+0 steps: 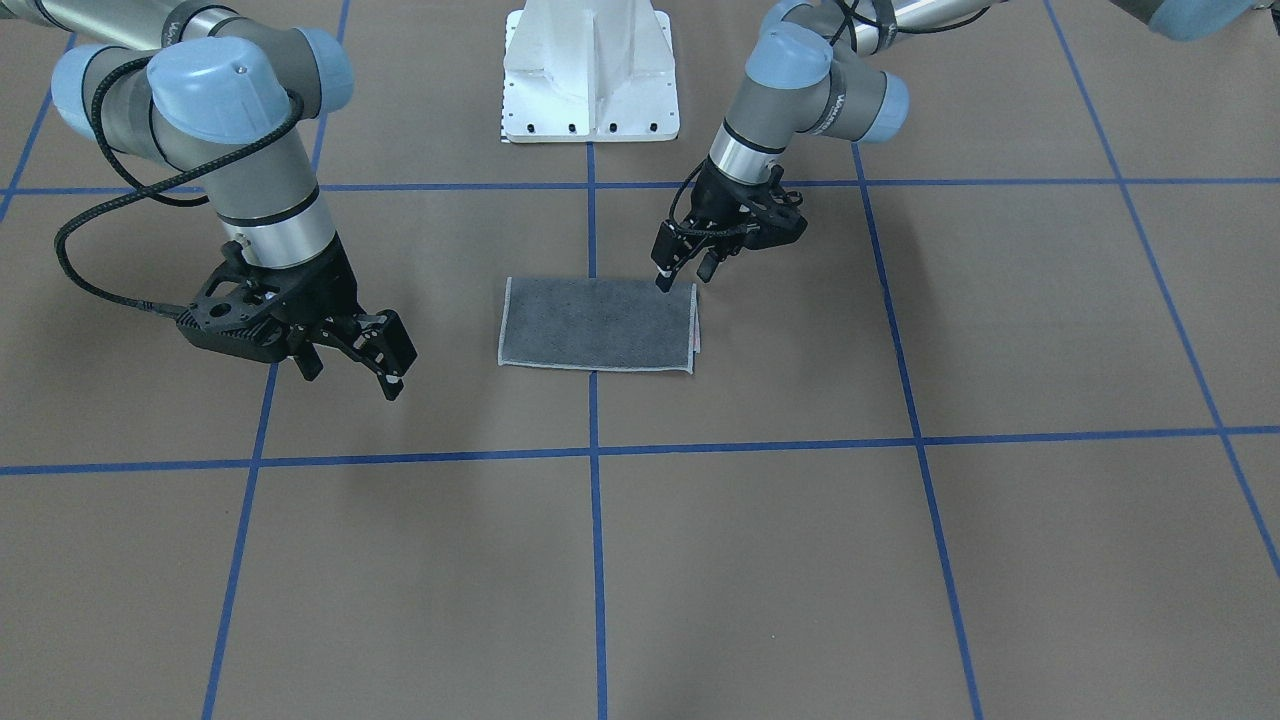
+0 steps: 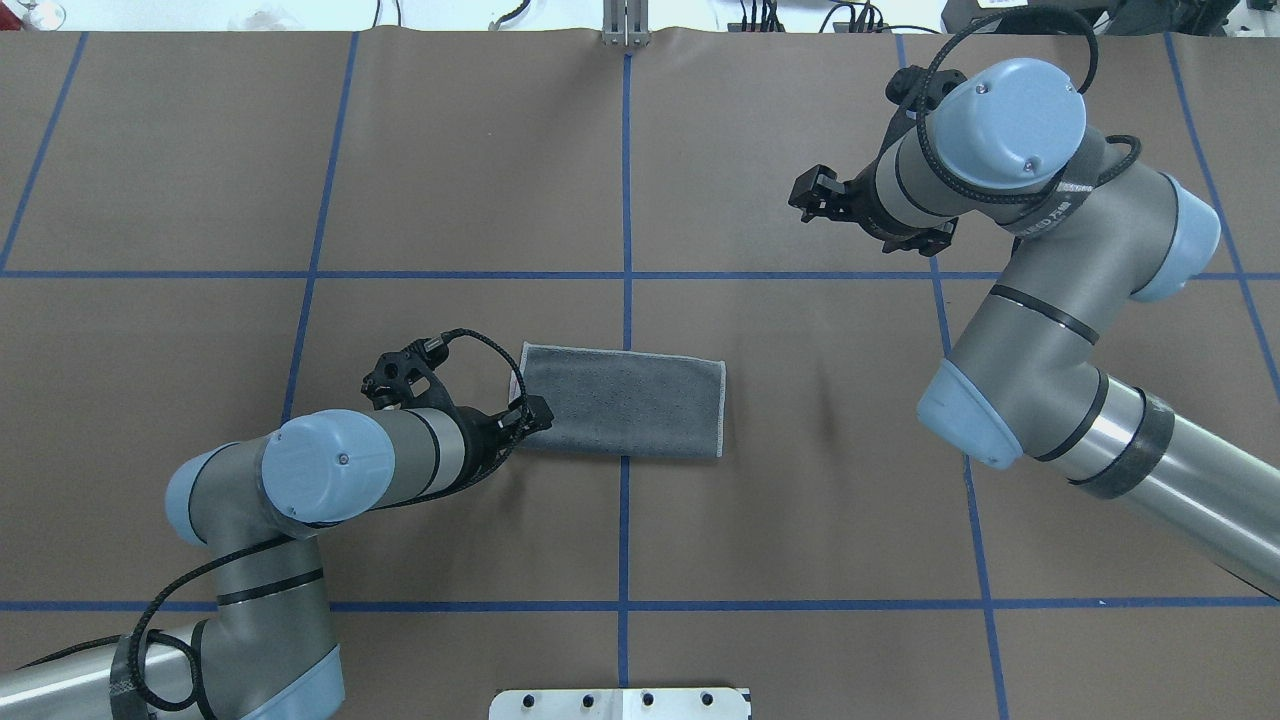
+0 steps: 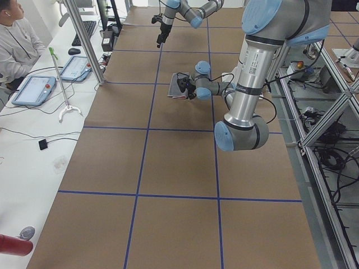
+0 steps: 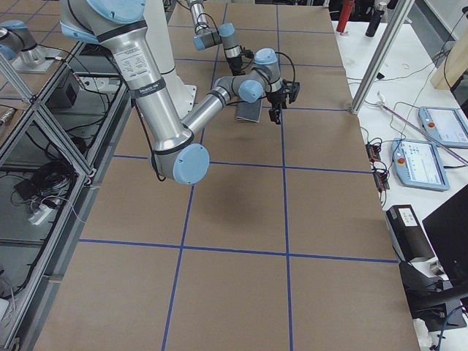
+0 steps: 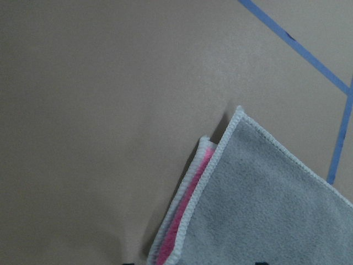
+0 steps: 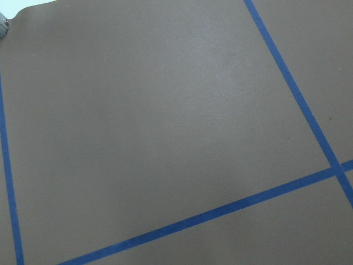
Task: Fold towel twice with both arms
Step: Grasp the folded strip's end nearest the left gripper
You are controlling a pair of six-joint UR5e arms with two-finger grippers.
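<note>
Grey towel (image 2: pixel 622 400) lies lengthwise across mid-frame, the released left gripper (image 2: pixel 528 410) at its left end, the right gripper (image 2: pixel 812 196), likewise released, far upper right.

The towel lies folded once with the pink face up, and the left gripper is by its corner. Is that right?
No: the towel has its dark grey face up, as the overhead view shows; the left gripper is by its corner.

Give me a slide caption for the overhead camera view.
Left claw at a corner of the once-folded towel, grey face up; right claw open, well clear of it.
</note>
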